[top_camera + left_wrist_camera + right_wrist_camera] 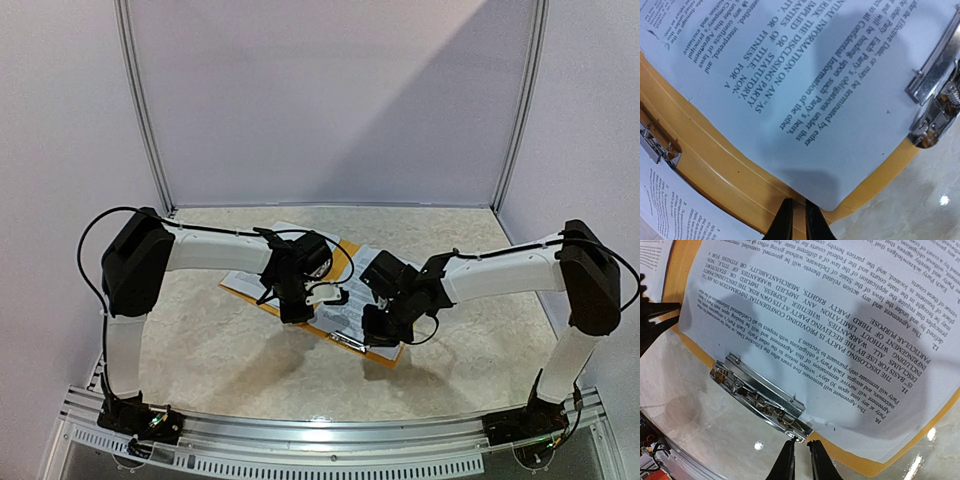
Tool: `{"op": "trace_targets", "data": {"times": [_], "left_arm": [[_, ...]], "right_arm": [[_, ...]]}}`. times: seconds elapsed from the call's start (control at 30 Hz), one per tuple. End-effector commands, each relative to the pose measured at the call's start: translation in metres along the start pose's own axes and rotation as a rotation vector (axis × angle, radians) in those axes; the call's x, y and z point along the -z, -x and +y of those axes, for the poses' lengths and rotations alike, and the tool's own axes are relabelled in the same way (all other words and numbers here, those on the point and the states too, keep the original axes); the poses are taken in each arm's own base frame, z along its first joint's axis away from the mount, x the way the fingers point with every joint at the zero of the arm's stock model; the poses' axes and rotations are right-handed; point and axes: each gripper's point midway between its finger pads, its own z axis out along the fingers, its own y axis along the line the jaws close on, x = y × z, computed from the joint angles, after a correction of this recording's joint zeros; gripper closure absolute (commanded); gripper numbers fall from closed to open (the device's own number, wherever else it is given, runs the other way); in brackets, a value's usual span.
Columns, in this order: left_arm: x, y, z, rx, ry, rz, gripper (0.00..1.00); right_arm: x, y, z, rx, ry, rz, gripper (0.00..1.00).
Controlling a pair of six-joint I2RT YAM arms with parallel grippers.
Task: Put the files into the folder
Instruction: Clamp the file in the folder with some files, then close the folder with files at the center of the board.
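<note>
clip [760, 396] beside files [815, 315] on folder [680, 275]

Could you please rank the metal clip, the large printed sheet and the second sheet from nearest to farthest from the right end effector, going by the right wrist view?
From the right end effector:
1. Metal clip, just ahead, slightly left.
2. Large printed sheet, beyond the clip, centre.
3. Second sheet, far top-left corner.
</note>
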Motion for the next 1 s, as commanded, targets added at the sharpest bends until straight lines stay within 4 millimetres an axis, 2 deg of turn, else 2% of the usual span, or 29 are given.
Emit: {"op": "trace_targets", "data": {"times": [0.0,0.07,0.13,0.3,0.4,0.47,0.53,0.6,0.7,0.73,0.77,0.87,0.97], "left_arm": [[-0.036,-0.033,-0.049,-0.049,-0.166,0.136,0.87],[-0.027,-0.031,-0.044,-0.043,-0.166,0.117,0.87],[-0.007,-0.022,-0.038,-0.034,-0.191,0.065,0.85],[0.064,0.004,-0.023,-0.019,-0.303,-0.101,0.75],[0.106,0.007,0.003,0.075,-0.348,-0.198,0.66],[0.129,0.003,0.027,0.188,-0.368,-0.259,0.61],[0.139,-0.011,0.056,0.35,-0.376,-0.298,0.55],[0.136,-0.039,0.088,0.519,-0.359,-0.3,0.51],[0.118,-0.095,0.127,0.783,-0.36,-0.272,0.38],[0.111,-0.112,0.137,0.862,-0.371,-0.269,0.16],[0.102,-0.128,0.144,0.931,-0.385,-0.261,0.02],[0.075,-0.171,0.159,1.072,-0.385,-0.207,0.0],[0.056,-0.193,0.164,1.106,-0.359,-0.149,0.0]], "right_arm": [[0.028,0.016,-0.005,0.014,-0.028,-0.07,0.86],[0.036,0.022,-0.015,0.013,-0.055,-0.086,0.83],[0.044,0.033,-0.027,0.009,-0.084,-0.116,0.78],[0.07,0.058,-0.058,0.001,-0.148,-0.18,0.59],[0.086,0.07,-0.079,-0.011,-0.186,-0.225,0.46],[0.091,0.075,-0.095,-0.041,-0.19,-0.24,0.42],[0.094,0.083,-0.104,-0.082,-0.139,-0.257,0.4],[0.092,0.09,-0.113,-0.126,-0.086,-0.271,0.39],[0.083,0.097,-0.121,-0.192,0.01,-0.274,0.38],[0.08,0.099,-0.123,-0.211,0.034,-0.276,0.38],[0.076,0.102,-0.125,-0.235,0.065,-0.278,0.38],[0.064,0.104,-0.128,-0.293,0.122,-0.276,0.35],[0.049,0.102,-0.126,-0.315,0.17,-0.256,0.34]]}}
